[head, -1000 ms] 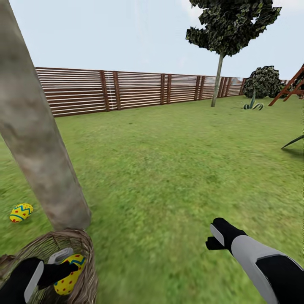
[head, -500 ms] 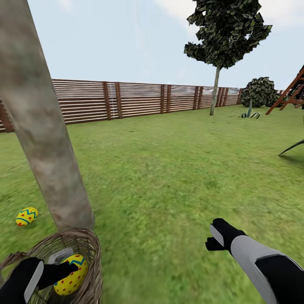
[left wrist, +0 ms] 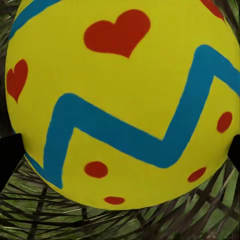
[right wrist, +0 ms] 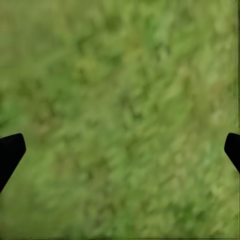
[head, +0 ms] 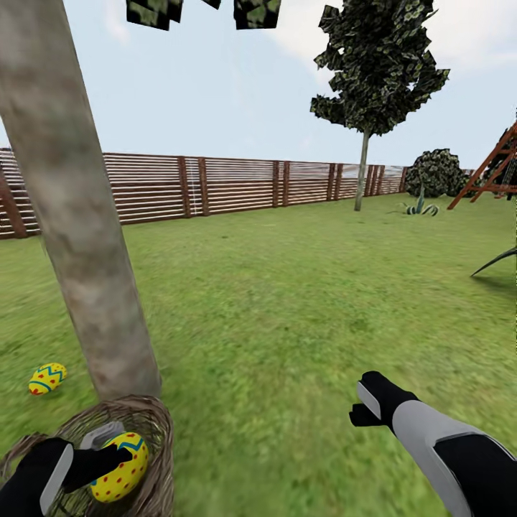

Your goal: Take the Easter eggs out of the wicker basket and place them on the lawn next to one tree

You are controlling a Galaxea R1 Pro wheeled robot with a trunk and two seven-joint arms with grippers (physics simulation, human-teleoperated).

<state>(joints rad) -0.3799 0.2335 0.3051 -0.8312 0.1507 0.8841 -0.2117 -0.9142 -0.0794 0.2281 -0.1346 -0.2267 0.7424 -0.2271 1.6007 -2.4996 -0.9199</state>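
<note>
My left gripper [head: 108,452] is shut on a yellow Easter egg [head: 120,467] with red dots and a blue zigzag, held in the mouth of the brown wicker basket [head: 147,431] at the lower left. In the left wrist view this egg [left wrist: 120,100] shows large against the woven wicker [left wrist: 120,222]. The basket stands right at the foot of a thick grey-brown tree [head: 86,258]. Another egg [head: 47,378] lies on the lawn [head: 287,301] just left of that trunk. My right gripper [head: 368,406] hangs open over bare grass [right wrist: 120,115], holding nothing.
A brown slat fence [head: 237,183] bounds the garden at the back. A thin-trunked tree [head: 362,129], a dark shrub [head: 434,172] and a spiky plant [head: 416,208] stand far right, beside a red wooden frame [head: 495,169]. Open grass stretches between me and the fence.
The whole picture has slid downward, showing more sky and leaves: the camera has tilted up. The left gripper still holds the egg in the basket; the right arm looks unmoved.
</note>
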